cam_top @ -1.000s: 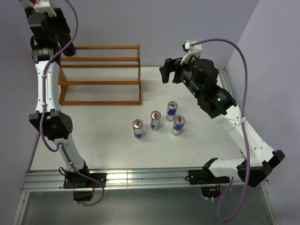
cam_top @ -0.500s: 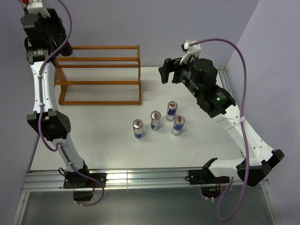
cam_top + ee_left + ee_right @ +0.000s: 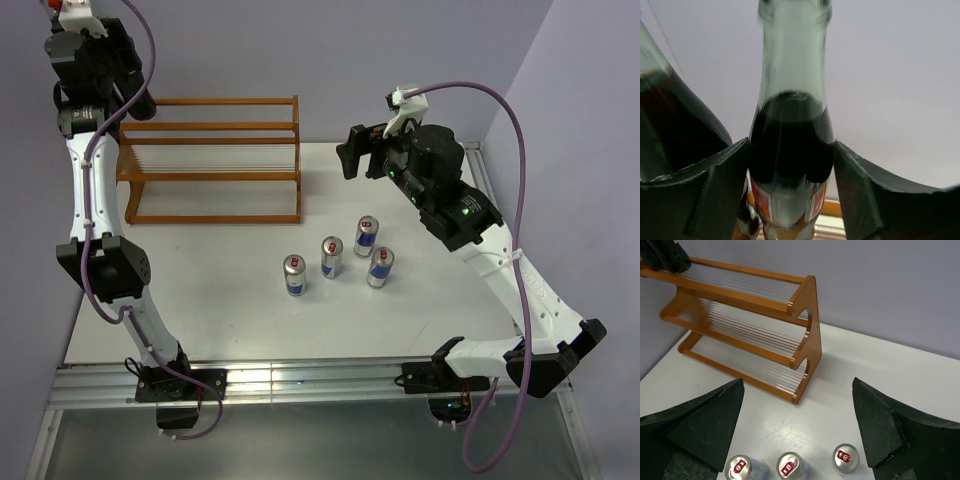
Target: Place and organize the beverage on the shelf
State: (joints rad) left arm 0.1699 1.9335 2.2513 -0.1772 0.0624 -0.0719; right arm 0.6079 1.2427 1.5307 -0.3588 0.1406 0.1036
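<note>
The left gripper [image 3: 790,155] is opening around a cola bottle [image 3: 791,125] at the left end of the shelf [image 3: 215,160], an orange rail showing beneath the bottle; a second cola bottle [image 3: 670,125] stands just beside it; whether either is fully seated on the rails cannot be told. The right gripper [image 3: 797,385] hangs spread wide and empty off the shelf's right end. Four energy-drink cans [image 3: 332,257] stand clustered on the table [image 3: 200,300] in front of the shelf, none on a tier yet. By my judgement the bottles are nearly done; all the cans remain.
</note>
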